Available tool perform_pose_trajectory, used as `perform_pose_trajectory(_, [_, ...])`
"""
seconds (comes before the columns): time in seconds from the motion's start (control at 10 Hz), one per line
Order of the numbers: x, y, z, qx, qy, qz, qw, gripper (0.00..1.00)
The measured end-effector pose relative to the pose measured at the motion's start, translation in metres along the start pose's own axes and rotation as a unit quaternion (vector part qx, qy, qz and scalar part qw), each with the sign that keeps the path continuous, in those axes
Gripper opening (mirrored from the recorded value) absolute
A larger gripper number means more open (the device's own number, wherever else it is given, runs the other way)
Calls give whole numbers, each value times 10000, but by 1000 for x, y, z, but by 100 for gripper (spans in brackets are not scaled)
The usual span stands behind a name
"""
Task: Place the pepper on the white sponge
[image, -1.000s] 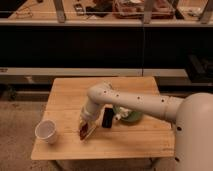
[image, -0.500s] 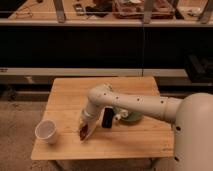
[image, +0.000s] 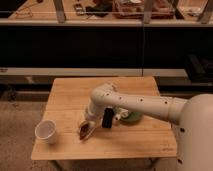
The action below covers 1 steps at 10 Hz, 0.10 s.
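My gripper is low over the wooden table, left of the middle and near the front. The dark-red pepper lies right at its tip, on or just above the tabletop. An off-white piece, which looks like the white sponge, shows partly behind my forearm. It sits on a green dish, beside the black block, to the right of the pepper and apart from it.
A white paper cup stands at the front left corner. The black block stands upright just right of the gripper. My white arm reaches in from the right. A dark shelf unit runs along behind the table.
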Motion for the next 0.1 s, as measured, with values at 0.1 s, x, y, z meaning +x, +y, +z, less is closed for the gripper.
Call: perform_pose_trajectory(0.1, [5, 9, -18, -36, 166, 25, 9999, 60])
